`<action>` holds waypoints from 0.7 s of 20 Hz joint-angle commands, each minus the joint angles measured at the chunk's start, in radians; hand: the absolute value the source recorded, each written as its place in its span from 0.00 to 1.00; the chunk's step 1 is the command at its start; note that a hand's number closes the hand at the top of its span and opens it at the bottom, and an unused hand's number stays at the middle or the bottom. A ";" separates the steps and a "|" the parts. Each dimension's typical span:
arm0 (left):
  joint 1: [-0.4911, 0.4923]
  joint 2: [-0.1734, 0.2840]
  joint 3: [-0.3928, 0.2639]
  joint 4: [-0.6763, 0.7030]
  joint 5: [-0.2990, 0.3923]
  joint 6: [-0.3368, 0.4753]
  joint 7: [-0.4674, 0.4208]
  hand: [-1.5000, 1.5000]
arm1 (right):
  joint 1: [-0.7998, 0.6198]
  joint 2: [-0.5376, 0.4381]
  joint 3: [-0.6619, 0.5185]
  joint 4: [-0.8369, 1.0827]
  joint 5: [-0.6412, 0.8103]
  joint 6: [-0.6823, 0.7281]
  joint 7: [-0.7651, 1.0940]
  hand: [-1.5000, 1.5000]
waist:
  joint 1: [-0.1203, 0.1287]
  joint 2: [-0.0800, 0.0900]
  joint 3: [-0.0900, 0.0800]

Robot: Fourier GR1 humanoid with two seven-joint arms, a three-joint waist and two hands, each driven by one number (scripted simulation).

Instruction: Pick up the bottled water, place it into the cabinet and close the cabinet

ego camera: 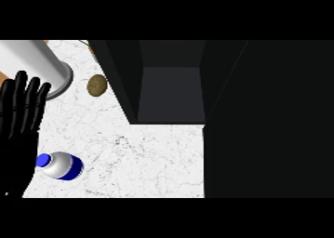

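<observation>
Left hand [18,121] open, fingers straight, holding nothing; bottled water [61,166] just beside palm. Risk: toppled and rolled off by sideways nudge.

Only one hand [15,121] shows, at the view's left edge. It is black all over, with long, slim fingers [19,93] marked by faint lighter lines across them. The palm is a plain dark mass with no visible markings, cables or screws.

left robot hand [15,125] rests flat at the view's left edge, fingers straight and pointing up.
</observation>
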 commanded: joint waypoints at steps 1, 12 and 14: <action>0.046 0.033 0.061 -0.069 0.096 -0.052 -0.012 0.00 | -0.008 0.009 0.034 -0.058 0.049 -0.020 0.040 0.00 | 0.009 0.038 0.029; 0.402 0.187 0.329 -0.106 0.698 -0.347 0.083 0.00 | 0.272 0.013 0.219 -0.311 -0.089 0.114 0.130 0.00 | 0.012 0.033 0.029; 0.419 0.204 0.392 -0.048 0.737 -0.410 0.049 0.00 | 0.260 0.052 0.289 -0.331 -0.025 0.072 0.161 0.00 | 0.010 0.037 0.029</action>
